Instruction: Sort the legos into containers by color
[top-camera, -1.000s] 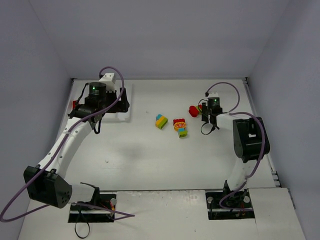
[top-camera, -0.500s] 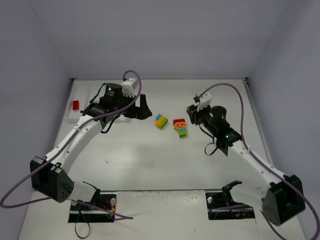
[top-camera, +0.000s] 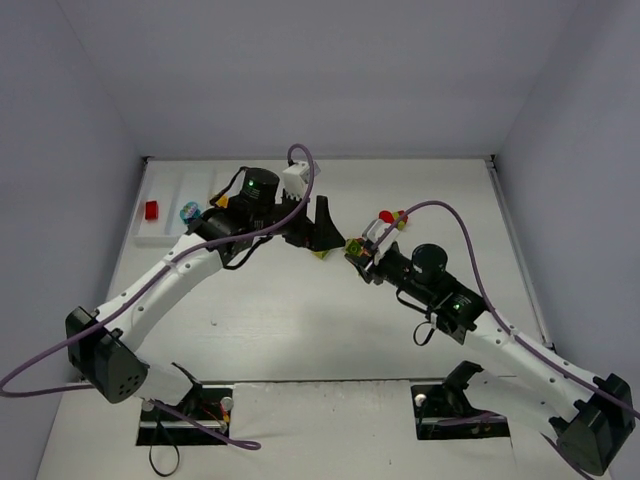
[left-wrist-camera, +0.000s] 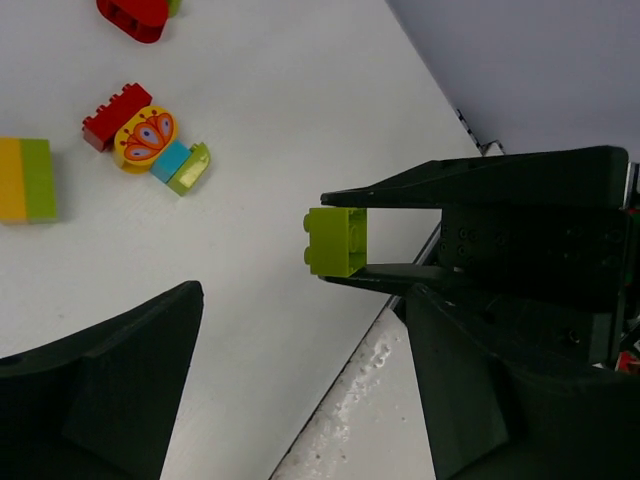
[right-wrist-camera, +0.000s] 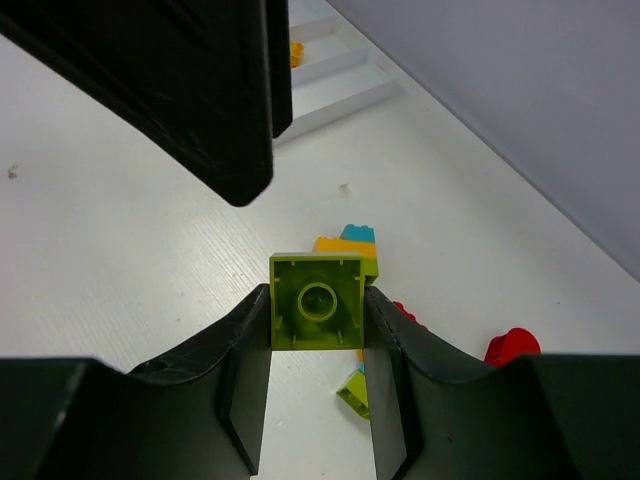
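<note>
Right hand clenched on lime brick, raised over surface at mid-workspace. Left hand spread wide, facing it. Brick just ahead of left fingers, not yet between them. Tray on left hand's side, well apart from right; left nearer for drop.

Bright, even, diffuse light from above; soft faint shadows on the white table; wrist-view foregrounds slightly soft.
</note>
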